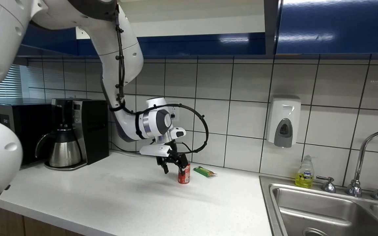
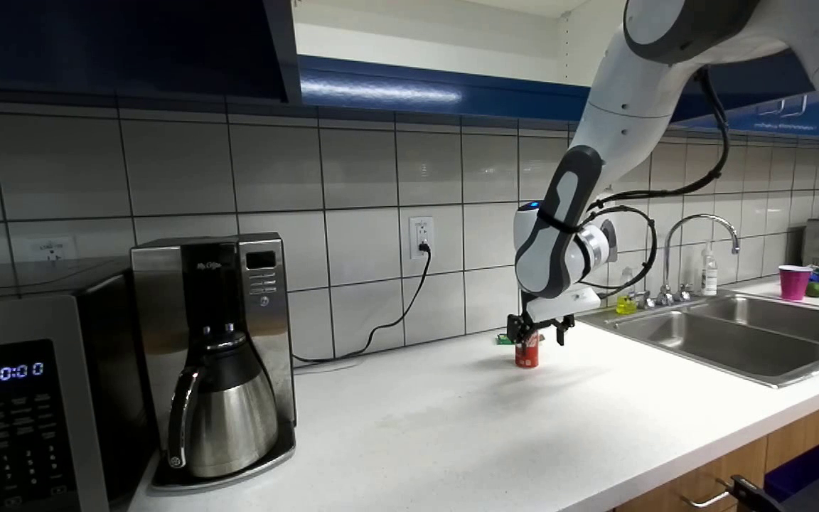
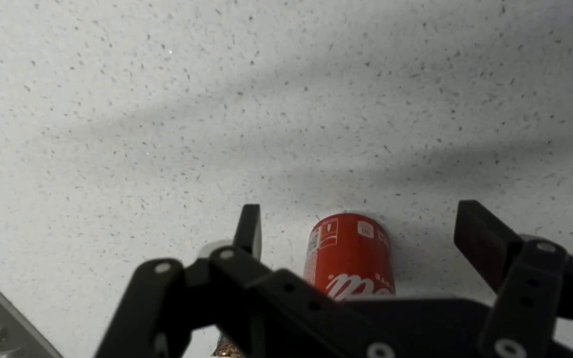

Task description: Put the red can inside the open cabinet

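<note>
The red can (image 1: 184, 178) stands upright on the white counter; it also shows in an exterior view (image 2: 527, 354) and in the wrist view (image 3: 350, 253). Its top is hidden behind the gripper parts. My gripper (image 1: 174, 171) is open and low over the can, pointing down; it also shows in an exterior view (image 2: 542, 334). In the wrist view the can appears between the two spread fingers (image 3: 358, 228), nearer the left one, with gaps on both sides. The open cabinet (image 1: 202, 21) is above the counter, its pale interior also seen in an exterior view (image 2: 424, 32).
A flat green packet (image 1: 204, 171) lies beside the can. A coffee maker (image 2: 267, 341) and a microwave (image 2: 89, 355) stand at one end. A sink (image 1: 267, 196), soap bottle (image 1: 304, 173) and soap dispenser (image 1: 284, 121) are at the other. Blue cabinet fronts (image 1: 336, 29) flank the opening.
</note>
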